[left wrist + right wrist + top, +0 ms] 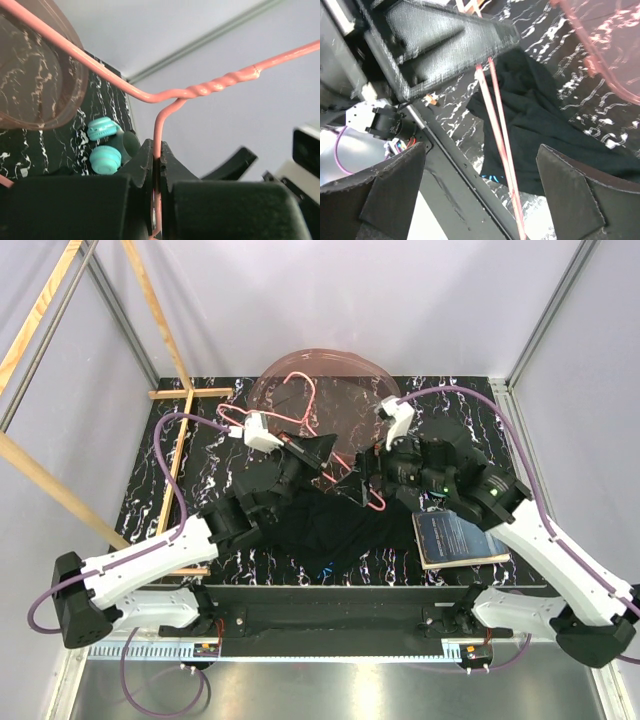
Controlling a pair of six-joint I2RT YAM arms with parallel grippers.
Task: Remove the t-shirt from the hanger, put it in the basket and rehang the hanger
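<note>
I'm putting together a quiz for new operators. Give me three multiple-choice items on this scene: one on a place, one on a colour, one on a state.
1. Where does the t-shirt lie?
A. On a shelf
B. On the table, between the two arms
C. In a drawer

2. What colour is the hanger?
A. Pink
B. Green
C. White

3. How is the left gripper?
A. Wide open
B. Shut on nothing
C. Shut on the hanger wire

Answers:
1 B: the top view shows the black fabric spread on the marbled surface.
2 A: its thin twisted wire is pink in every view.
3 C: the left wrist view shows the wire pinched between the closed fingers.
</note>
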